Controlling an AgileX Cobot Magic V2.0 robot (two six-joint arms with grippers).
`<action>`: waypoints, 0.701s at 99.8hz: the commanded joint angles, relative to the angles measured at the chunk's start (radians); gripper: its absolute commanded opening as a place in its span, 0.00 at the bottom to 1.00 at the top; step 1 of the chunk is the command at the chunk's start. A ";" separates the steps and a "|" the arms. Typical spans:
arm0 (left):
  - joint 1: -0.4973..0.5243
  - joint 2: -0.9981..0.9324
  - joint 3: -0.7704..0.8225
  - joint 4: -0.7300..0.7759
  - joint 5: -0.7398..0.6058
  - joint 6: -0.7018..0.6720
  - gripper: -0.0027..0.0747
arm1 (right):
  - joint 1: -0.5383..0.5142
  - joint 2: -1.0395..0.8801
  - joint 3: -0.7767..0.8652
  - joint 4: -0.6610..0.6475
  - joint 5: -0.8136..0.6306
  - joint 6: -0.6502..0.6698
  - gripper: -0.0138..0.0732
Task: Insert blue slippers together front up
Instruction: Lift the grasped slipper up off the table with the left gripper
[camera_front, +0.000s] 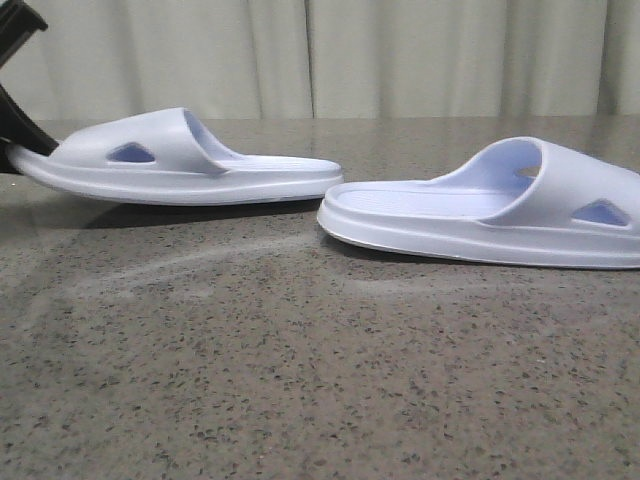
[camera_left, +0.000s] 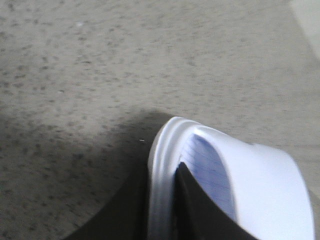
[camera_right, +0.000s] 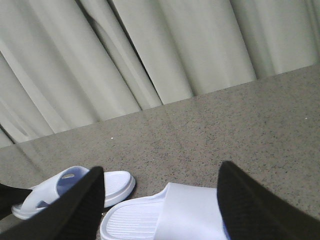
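My left gripper (camera_front: 18, 150) clamps the left slipper (camera_front: 180, 160) at its toe; my right gripper (camera_right: 160, 200) hangs open over the right slipper (camera_front: 500, 215).

My black left pincer (camera_front: 12, 160) grips a pale lavender-blue slipper (camera_front: 180, 160); beyond it, its ribbed twin (camera_front: 500, 215) matches, both on my speckled grey-brown worktop (camera_front: 300, 380).

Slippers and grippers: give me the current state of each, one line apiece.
Left slipper: gripped at its toe end, that end lifted slightly, heel end pointing toward the other slipper.
Right slipper: flat on the table, ungripped, heel end close to the left slipper.
Left gripper: shut on the left slipper, one finger inside the strap.
Right gripper: open, above the right slipper.
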 joint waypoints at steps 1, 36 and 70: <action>-0.005 -0.070 -0.019 -0.038 0.042 0.019 0.06 | 0.001 0.018 -0.034 0.009 -0.072 0.000 0.64; 0.102 -0.212 -0.019 -0.165 0.244 0.102 0.06 | 0.001 0.018 -0.034 0.009 -0.072 0.000 0.64; 0.198 -0.309 -0.019 -0.213 0.397 0.102 0.06 | 0.001 0.018 -0.034 0.009 -0.072 0.000 0.64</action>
